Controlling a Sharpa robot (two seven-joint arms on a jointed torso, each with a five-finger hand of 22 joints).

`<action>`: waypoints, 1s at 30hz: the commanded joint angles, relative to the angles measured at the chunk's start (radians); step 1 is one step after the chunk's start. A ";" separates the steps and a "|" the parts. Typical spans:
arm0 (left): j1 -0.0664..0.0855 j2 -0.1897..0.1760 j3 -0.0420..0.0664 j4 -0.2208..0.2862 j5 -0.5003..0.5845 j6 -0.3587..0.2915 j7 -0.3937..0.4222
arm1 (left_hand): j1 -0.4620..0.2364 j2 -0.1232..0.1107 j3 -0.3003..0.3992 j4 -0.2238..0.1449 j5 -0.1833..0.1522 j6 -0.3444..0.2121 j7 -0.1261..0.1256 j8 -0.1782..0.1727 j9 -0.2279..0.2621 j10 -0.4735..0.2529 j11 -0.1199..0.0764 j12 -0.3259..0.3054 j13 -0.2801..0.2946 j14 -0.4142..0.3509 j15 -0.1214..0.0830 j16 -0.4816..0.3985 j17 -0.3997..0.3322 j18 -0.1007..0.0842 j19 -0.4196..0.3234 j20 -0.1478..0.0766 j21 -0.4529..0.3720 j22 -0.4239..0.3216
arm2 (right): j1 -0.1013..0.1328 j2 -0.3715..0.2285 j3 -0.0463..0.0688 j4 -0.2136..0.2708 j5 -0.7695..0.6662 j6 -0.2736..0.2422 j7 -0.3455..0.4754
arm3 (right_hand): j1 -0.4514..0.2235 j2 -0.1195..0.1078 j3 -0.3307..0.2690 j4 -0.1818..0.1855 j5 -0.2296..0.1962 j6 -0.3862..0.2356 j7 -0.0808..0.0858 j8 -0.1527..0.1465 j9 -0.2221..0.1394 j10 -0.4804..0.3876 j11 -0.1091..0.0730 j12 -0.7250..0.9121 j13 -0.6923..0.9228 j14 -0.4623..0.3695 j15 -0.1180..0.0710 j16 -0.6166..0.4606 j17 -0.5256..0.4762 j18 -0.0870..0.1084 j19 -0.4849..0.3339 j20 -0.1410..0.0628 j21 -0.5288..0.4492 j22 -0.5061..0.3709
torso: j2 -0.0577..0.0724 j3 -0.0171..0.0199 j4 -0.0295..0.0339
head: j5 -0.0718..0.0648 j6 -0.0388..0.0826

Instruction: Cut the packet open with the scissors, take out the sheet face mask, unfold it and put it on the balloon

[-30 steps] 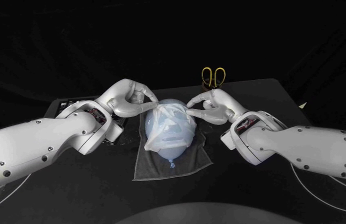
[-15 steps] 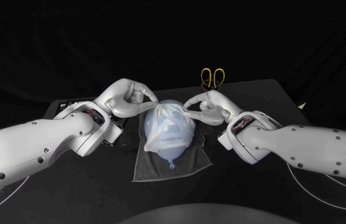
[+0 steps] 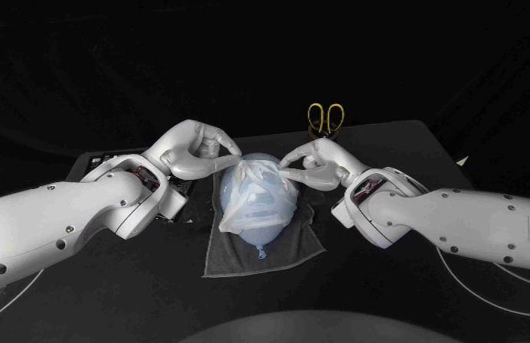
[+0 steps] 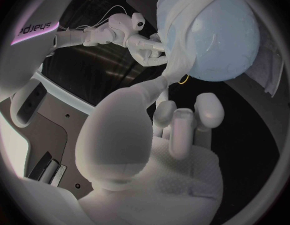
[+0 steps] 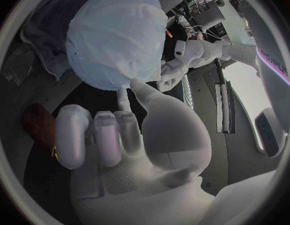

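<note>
The balloon [image 3: 265,234] lies on a grey towel [image 3: 282,256] in the middle of the table [image 3: 397,140], knot end toward the robot, and the mask [image 3: 250,194] is draped over it, wrinkled and bunched near the far end. The left hand [image 3: 202,151] pinches the mask's edge at the balloon's far left, thumb against a fingertip, the other fingers loosely curled. The right hand [image 3: 312,164] does the same on the far right, nipping a twisted corner of the sheet. The two hands sit close, one on each side of the balloon's top. The scissors [image 3: 326,118] stand behind the right hand, yellow handles up.
</note>
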 commanded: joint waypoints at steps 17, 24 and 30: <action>0.001 0.001 0.001 -0.002 0.004 0.019 -0.010 | -0.008 0.002 0.007 -0.001 0.007 -0.004 0.004 0.007 0.087 0.015 -0.011 0.007 0.000 0.040 -0.005 0.003 0.054 -0.016 0.005 0.001 0.006 0.002 | -0.017 0.029 0.000 -0.008 -0.161 0.049 -0.141 | 0.070 -0.003 0.006 -0.054 0.000 0.080 -0.046 0.061 0.033 0.104 -0.047 0.004 0.263 0.107 -0.048 0.004 0.263 -0.007 0.041 -0.039 0.015 0.217 | 0.000 0.0001 0.0000 | -0.005 -0.013; 0.001 0.001 0.001 -0.004 0.002 0.022 -0.016 | -0.009 0.002 0.008 -0.002 0.007 -0.005 0.004 0.008 0.088 0.015 -0.011 0.007 0.000 0.041 -0.005 0.003 0.054 -0.016 0.006 0.001 0.007 0.004 | -0.023 0.029 0.000 0.005 -0.190 0.009 -0.144 | 0.076 0.005 0.024 -0.067 0.000 0.105 -0.057 0.090 0.057 0.104 -0.058 0.004 0.263 0.107 -0.056 0.004 0.263 -0.011 0.050 -0.047 0.033 0.222 | 0.000 0.0003 -0.0002 | -0.008 -0.017; 0.001 0.000 0.001 -0.005 -0.002 0.026 -0.023 | -0.010 0.002 0.010 -0.003 0.007 -0.006 0.004 0.009 0.089 0.016 -0.011 0.008 0.001 0.040 -0.005 0.002 0.053 -0.016 0.007 0.001 0.008 0.005 | -0.026 0.013 0.001 0.030 -0.156 -0.080 -0.096 | 0.042 0.013 0.093 -0.077 0.000 0.079 -0.062 0.152 0.141 0.104 -0.063 0.004 0.263 0.107 -0.062 0.004 0.263 -0.016 0.059 -0.056 0.051 0.228 | 0.000 0.0010 -0.0003 | -0.007 -0.017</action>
